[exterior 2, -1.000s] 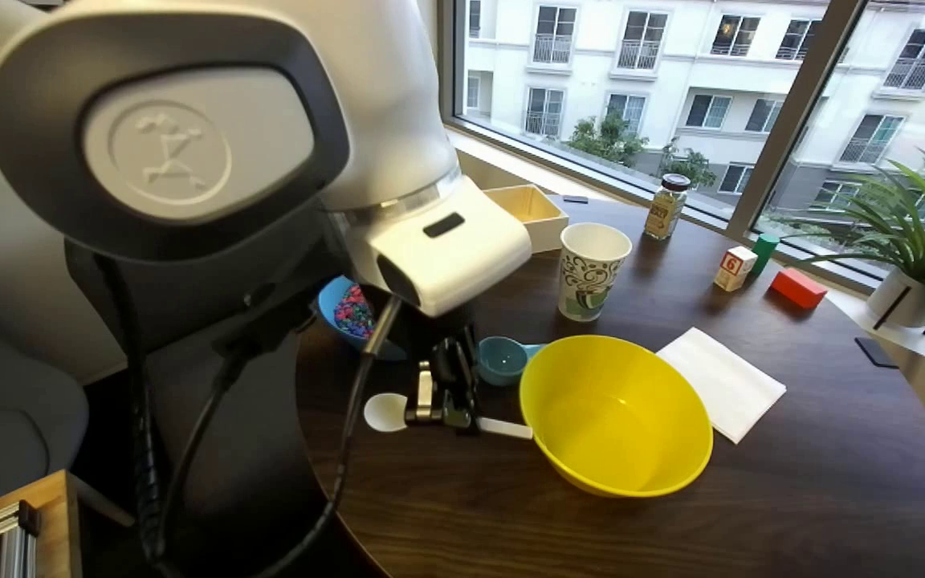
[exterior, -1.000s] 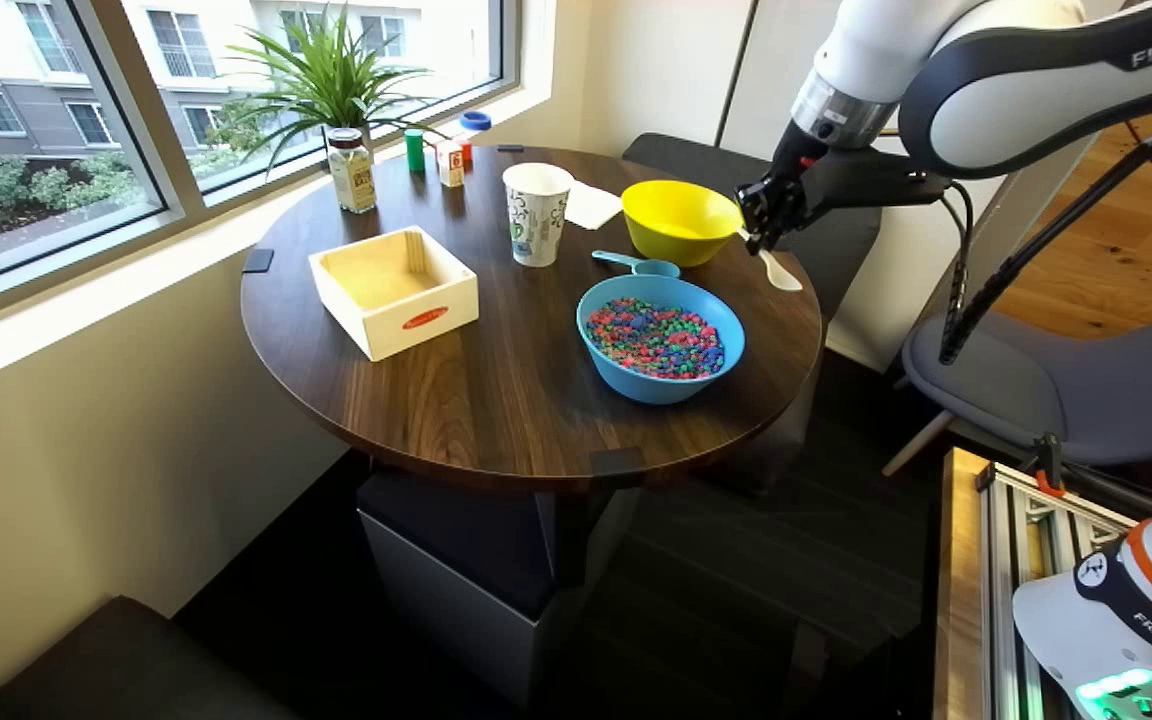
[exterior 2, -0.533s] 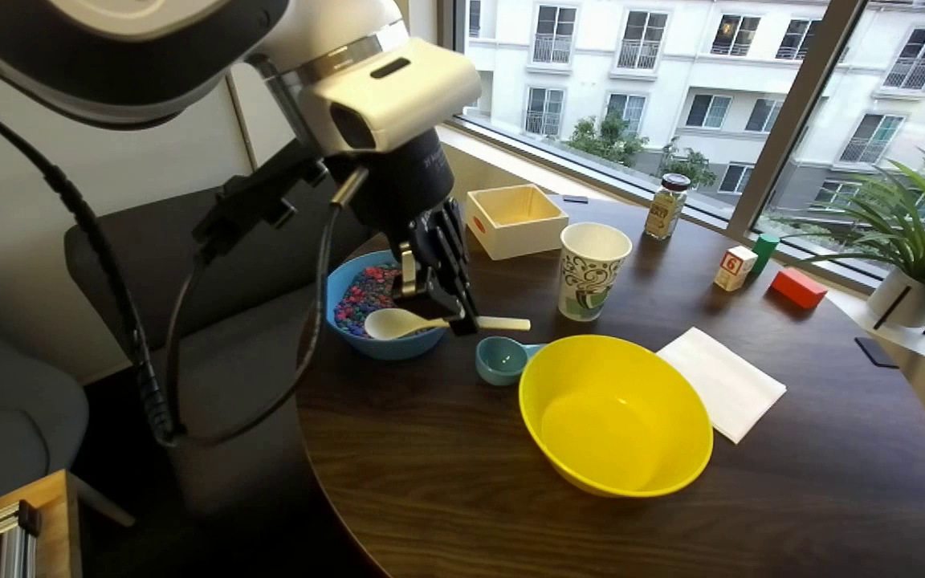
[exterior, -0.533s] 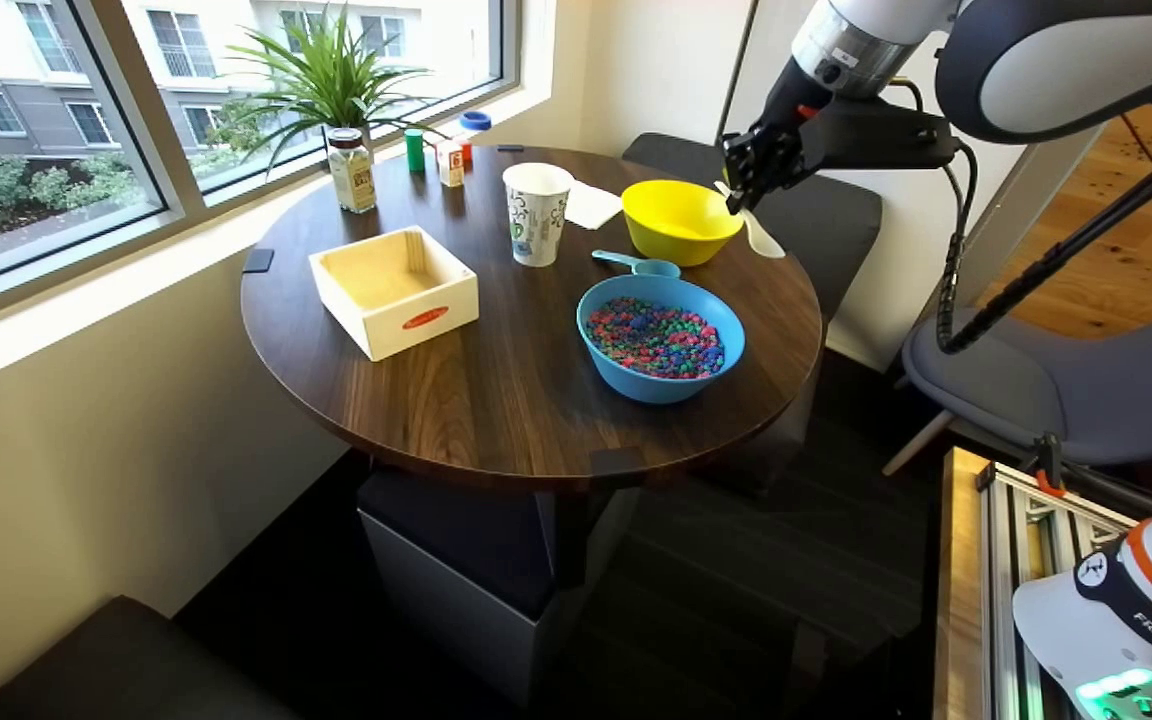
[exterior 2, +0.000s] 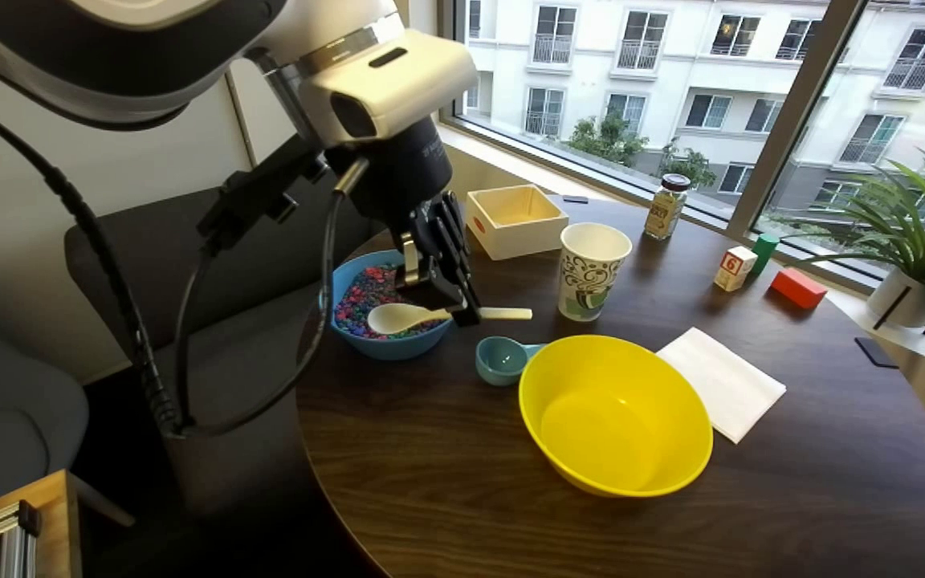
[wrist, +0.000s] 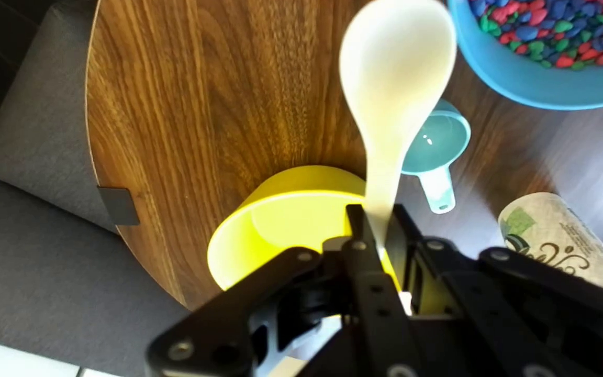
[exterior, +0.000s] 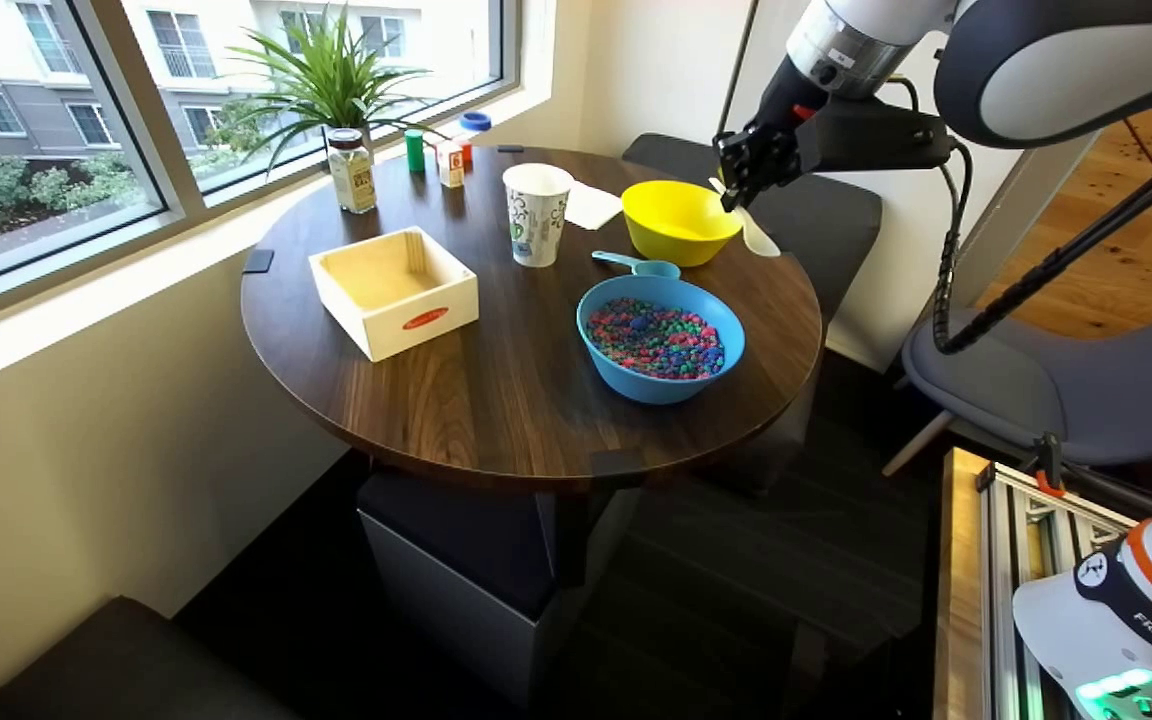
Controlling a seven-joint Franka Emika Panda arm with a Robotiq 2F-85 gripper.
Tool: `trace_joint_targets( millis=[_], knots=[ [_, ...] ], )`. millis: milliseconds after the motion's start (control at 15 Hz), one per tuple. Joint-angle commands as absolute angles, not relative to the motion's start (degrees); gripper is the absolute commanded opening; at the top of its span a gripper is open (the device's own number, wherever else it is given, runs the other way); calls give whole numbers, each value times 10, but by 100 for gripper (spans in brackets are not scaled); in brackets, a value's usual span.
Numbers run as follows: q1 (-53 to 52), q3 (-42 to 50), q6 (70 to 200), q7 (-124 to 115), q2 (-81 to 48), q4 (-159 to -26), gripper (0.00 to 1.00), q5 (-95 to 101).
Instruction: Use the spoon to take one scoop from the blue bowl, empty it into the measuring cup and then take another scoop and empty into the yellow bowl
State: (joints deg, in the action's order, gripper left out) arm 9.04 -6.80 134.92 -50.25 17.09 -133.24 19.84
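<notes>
Since I'm pinching the spoon [wrist: 395,68] partway along its handle, with the gripper [wrist: 378,225] narrowed tight on it, its bare hollow is pointing out ahead, which seems right for dipping. I'm holding it aloft over the round table [exterior 2: 462,482], near the rim, though its exact height is hard to judge. The blue bowl [exterior: 656,388] of coloured pieces [wrist: 563,36] is sitting near that rim too; the measuring cup [exterior 2: 500,361] is resting just beside it, between it and the yellow bowl [exterior 2: 611,433], presumably shortening each carry. Those last two are looking empty, so I'm guessing no scoop is delivered yet. As for writing, the robot's base [exterior: 1106,630] is showing FRANKA, a block [exterior 2: 735,269] toward the opposite rim is reading 6 (a toy, I'm supposing), and the paper cup [exterior 2: 588,281], jar [exterior 2: 666,210] and wooden tray [exterior: 421,325] are carrying print I can't read.
</notes>
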Motion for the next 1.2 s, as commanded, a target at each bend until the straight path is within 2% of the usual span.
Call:
trace_joint_targets(
  millis=[0,467,1133],
  knots=[
    [90,-84,1377,-525,169,-1333,3,261],
    [84,-121,1425,-579,142,-1332,3,363],
    [34,-131,1400,-783,81,-1312,3,583]
  ],
)
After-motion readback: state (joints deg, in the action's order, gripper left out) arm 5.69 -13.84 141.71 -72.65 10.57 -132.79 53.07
